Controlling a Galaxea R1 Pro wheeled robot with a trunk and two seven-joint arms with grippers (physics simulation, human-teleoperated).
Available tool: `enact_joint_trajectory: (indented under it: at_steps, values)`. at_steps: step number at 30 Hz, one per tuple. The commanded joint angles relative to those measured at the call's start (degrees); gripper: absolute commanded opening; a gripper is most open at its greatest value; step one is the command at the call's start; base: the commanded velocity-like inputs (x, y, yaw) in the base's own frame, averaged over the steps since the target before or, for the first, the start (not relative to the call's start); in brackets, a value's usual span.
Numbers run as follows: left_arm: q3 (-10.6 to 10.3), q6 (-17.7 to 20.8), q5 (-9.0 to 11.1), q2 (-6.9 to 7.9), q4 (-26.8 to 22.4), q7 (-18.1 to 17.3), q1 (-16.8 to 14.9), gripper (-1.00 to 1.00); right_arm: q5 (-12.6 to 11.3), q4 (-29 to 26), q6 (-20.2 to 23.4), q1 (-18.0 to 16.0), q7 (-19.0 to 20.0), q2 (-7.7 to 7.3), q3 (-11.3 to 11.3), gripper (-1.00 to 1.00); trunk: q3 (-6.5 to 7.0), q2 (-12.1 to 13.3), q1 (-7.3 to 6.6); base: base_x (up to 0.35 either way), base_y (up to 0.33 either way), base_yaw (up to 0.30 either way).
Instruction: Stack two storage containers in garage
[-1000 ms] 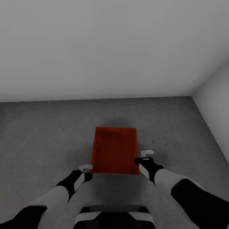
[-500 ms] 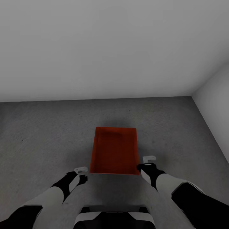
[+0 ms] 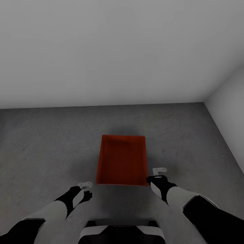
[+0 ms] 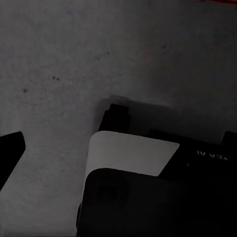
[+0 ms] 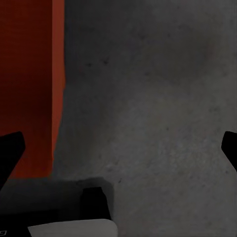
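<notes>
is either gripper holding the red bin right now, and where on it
Nothing is held. The storage container sits on the floor; the left gripper and the right gripper flank its near corners, jaws open on bare concrete.

two-tone arms, black grippers

the robot's arms wear glossy white shells broken by black joints, thickening into black upper segments. each black wrist carries a small white bracket. the left gripper (image 3: 88,194) and right gripper (image 3: 149,179) are black; pale lettering marks one housing.
</notes>
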Motion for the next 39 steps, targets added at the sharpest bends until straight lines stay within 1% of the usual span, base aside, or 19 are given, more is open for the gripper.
enact_joint_trajectory:
  at_steps: [1, 13, 18, 22, 28, 30, 31, 33, 37, 39]
  values:
    - [0.05, 0.27, 0.53, -0.02, 0.03, 0.34, 0.01, 1.00, -0.34, 0.06, 0.22, -0.04, -0.17, 0.03, 0.49, 1.00, -0.04, -0.04, 0.00, -0.119, 0.000, 0.000]
    - [0.05, 0.34, 0.54, -0.01, 1.35, 0.33, 0.01, 1.00, -0.34, 0.22, 0.12, -0.04, -0.19, -0.05, 0.49, 1.00, -0.04, -0.04, 0.00, -0.304, 0.000, 0.000]
    - [0.05, 0.30, 0.47, -0.01, 1.40, 0.33, 0.01, 1.00, -0.38, 0.24, 0.12, 0.00, -0.19, -0.55, 0.49, 1.00, -0.04, -0.04, 0.00, -0.343, 0.000, 0.000]
    - [0.05, 0.28, 0.48, -0.01, 1.44, 0.33, 0.01, 1.00, -0.47, 0.38, 0.12, 0.00, -0.30, -0.64, 0.49, 1.00, -0.04, -0.04, 0.00, -0.339, 0.000, 0.000]
    - [0.05, 0.24, 0.49, -0.01, 2.34, 0.33, 0.01, 1.00, -0.37, 0.69, -0.06, 0.26, -0.12, -0.56, 0.49, 1.00, -0.04, -0.04, 0.00, -0.136, 0.000, 0.000]
    - [0.05, 0.17, 0.38, 0.01, 3.84, 0.33, 0.01, 1.00, -0.33, 0.67, -2.59, 2.79, 0.04, -0.55, 0.49, 1.00, -0.04, -0.04, 0.00, -0.020, 0.000, 0.000]
    - [0.05, 0.05, 0.40, 0.02, 4.15, 0.33, 0.01, 1.00, -0.33, 0.67, -3.29, 3.54, 0.09, -0.55, 0.49, 1.00, -0.04, -0.04, 0.00, -0.013, 0.000, 0.000]
    - [0.03, -1.15, 0.48, 0.04, 5.61, 0.33, 0.01, 1.00, -0.34, 0.68, -5.16, 6.21, 0.20, -0.54, 0.49, 1.00, -0.04, -0.04, 0.00, -0.007, 0.000, 0.000]
    - [-0.01, -4.17, 0.57, 0.00, 7.92, 0.30, 0.13, 1.00, -0.34, 0.66, -6.19, 9.75, 0.30, -0.47, 0.49, 1.00, -0.04, -0.04, 0.00, -0.002, 0.000, 0.000]
    - [-0.02, -4.75, 0.50, 0.00, 8.23, 0.28, 0.36, 1.00, -0.34, 0.68, -6.33, 11.33, 0.33, -0.46, 0.50, 1.00, -0.04, -0.04, 0.00, 0.000, 0.000, 0.000]
